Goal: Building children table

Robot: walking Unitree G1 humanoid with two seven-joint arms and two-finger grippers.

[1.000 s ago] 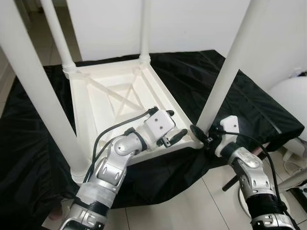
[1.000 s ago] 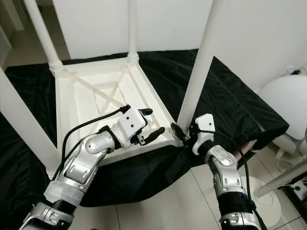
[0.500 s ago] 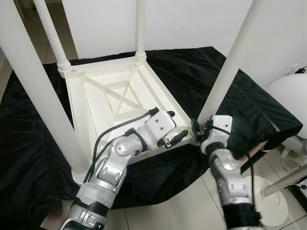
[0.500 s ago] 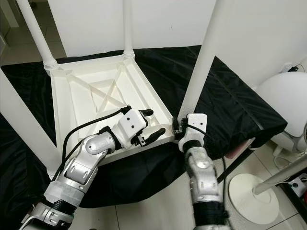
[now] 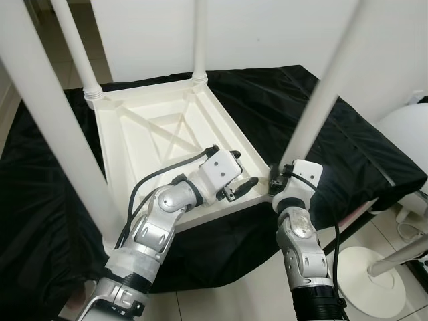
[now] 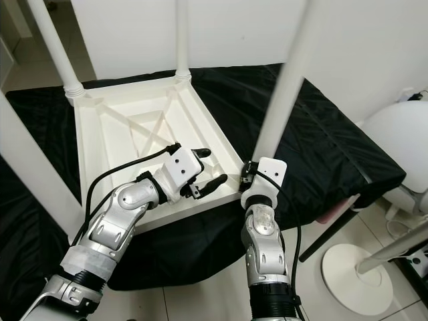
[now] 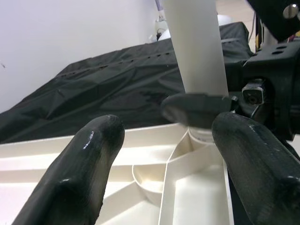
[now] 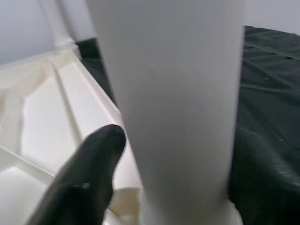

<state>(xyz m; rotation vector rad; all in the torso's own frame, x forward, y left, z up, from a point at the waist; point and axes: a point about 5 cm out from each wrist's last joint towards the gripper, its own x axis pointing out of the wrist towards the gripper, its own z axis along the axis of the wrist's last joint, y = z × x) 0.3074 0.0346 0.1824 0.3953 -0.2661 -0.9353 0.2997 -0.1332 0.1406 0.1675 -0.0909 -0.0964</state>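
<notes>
Left eye view, table: the white children's table [image 5: 154, 144] is lying upside down on a black cloth [image 5: 281, 107], underside facing up, its four white legs rising from the corners.
Near right leg: this leg [image 5: 321, 93] is standing in the corner socket directly ahead of the right gripper [image 5: 275, 182]; it is looking blurred along its upper length.
Right gripper: it is reaching the base of that leg from the outer side of the table corner. In the right wrist view the two black fingers [image 8: 89, 183] are sitting one on each side of the leg [image 8: 173, 108], spread to about the leg's width. Whether they are pressing on it I cannot tell.
Left gripper: it [image 5: 241, 188] is hovering over the near rim of the table frame, fingers pointing toward the same corner. In the left wrist view its fingers [image 7: 84, 168] are standing wide apart and are gripping nothing; the leg base [image 7: 197, 61] is showing between and beyond them, with the right gripper's black parts just past it.
Other legs: two far legs [image 5: 80, 53] are standing behind both grippers; the near left leg [image 5: 53, 127] is rising beside the left arm.
Surroundings: a white round object [image 5: 404, 134] is sitting beyond the right arm, off the cloth, and a white round base [image 5: 371, 281] is resting on the tiled floor [image 5: 227, 294] near it.
</notes>
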